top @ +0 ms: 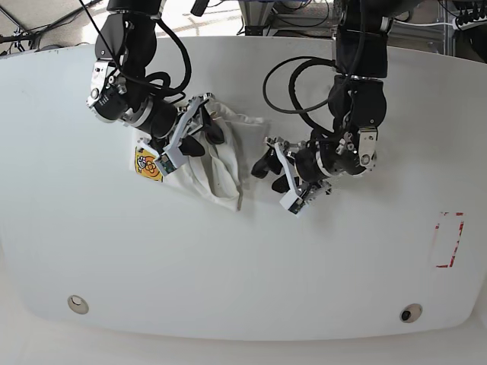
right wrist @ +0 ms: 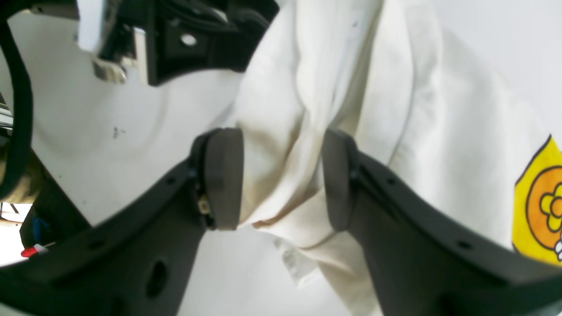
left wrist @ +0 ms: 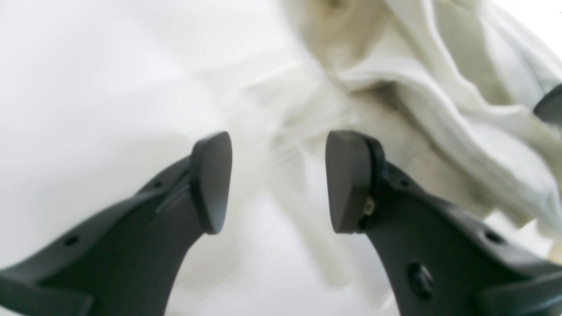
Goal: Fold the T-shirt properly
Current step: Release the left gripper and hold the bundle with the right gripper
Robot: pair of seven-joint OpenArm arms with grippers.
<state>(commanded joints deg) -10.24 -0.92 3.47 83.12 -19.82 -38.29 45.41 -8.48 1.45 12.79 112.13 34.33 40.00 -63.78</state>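
Note:
The white T-shirt (top: 217, 163) lies crumpled in a heap on the white table (top: 243, 289), left of centre. Its yellow-and-orange graphic (right wrist: 540, 202) shows at the heap's left end (top: 148, 163). My right gripper (right wrist: 281, 177) is open and straddles a thick fold of the shirt (right wrist: 439, 131), with cloth filling the gap between the pads; in the base view it sits on top of the heap (top: 202, 137). Just to the heap's right, my left gripper (top: 270, 171) is open and holds nothing (left wrist: 279, 182). Bunched folds of the shirt (left wrist: 439, 109) lie beyond its fingertips.
A red-outlined rectangle (top: 447, 239) is marked near the table's right edge. Two small round fittings (top: 76, 304) (top: 411, 313) sit near the front edge. Black cables (top: 293, 84) loop off both arms over the back of the table.

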